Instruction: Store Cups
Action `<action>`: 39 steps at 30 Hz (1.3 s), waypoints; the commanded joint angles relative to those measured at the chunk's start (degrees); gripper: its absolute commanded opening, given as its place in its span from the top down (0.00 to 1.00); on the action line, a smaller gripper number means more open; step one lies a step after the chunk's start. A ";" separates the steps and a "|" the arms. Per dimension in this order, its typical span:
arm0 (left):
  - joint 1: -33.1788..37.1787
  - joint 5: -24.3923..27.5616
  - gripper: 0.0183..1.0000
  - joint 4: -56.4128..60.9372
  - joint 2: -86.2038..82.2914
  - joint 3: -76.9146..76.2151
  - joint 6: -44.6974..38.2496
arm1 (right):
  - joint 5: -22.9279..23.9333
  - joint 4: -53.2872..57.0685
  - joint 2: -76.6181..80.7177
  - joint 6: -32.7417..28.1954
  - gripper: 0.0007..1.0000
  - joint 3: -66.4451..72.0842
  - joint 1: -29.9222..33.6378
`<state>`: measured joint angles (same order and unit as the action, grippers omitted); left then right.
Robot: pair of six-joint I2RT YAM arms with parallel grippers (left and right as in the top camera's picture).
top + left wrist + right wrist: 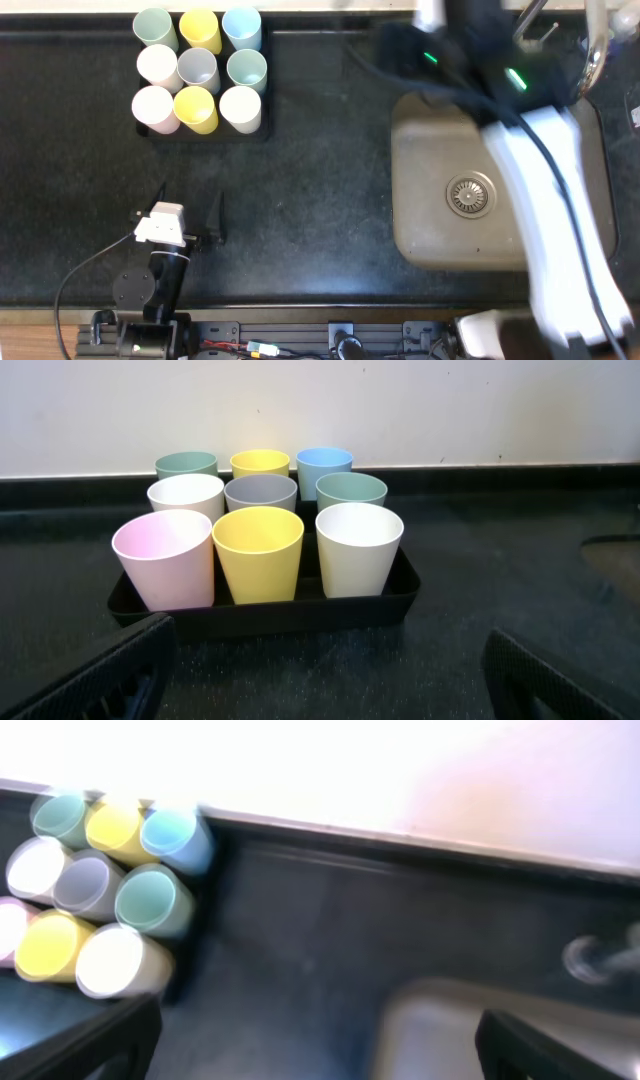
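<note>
Black tray on the far left part of the worktop holds nine cups, packed in three rows of three. The left gripper sits on the near side of the tray, facing it, fingers spread wide and empty. The right gripper hangs between tray and sink, fingers wide apart, holding nothing.

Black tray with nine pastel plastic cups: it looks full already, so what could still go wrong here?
1. The pale pink plastic cup at the black tray's front corner seems to lean; the open left tool facing it could tip it.
2. The cups are packed tight, so one knock may shift several.
3. The right tool hangs near the metal sink and tap; a swing might strike them.
</note>
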<state>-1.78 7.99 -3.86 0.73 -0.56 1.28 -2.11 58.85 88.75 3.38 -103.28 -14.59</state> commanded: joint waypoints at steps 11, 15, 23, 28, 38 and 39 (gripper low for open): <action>-0.20 0.81 0.00 0.00 -0.57 0.11 -0.90 | -1.29 -35.39 -59.95 -1.68 0.00 64.76 14.14; -0.20 0.79 0.00 -0.02 -0.57 0.11 -0.87 | -1.22 -43.08 -71.08 -1.68 0.00 76.24 14.14; -0.20 0.79 0.00 0.00 -0.57 0.11 -0.87 | -1.27 -50.42 -85.37 -1.70 0.00 90.71 14.14; -0.20 0.79 0.00 -0.02 -0.57 0.11 -0.90 | -1.40 -55.10 -88.61 -1.70 0.00 95.80 13.33; -0.20 0.79 0.00 0.00 -0.57 0.11 -0.90 | 1.11 -60.54 -88.59 -2.75 0.00 103.01 7.04; -0.20 0.79 0.00 0.00 -0.57 0.11 -0.87 | 1.16 -60.19 -88.59 -2.75 0.00 103.01 6.82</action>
<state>-1.78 7.99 -3.84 0.73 -0.56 1.28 -2.31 -1.32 0.84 1.26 -1.02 -6.90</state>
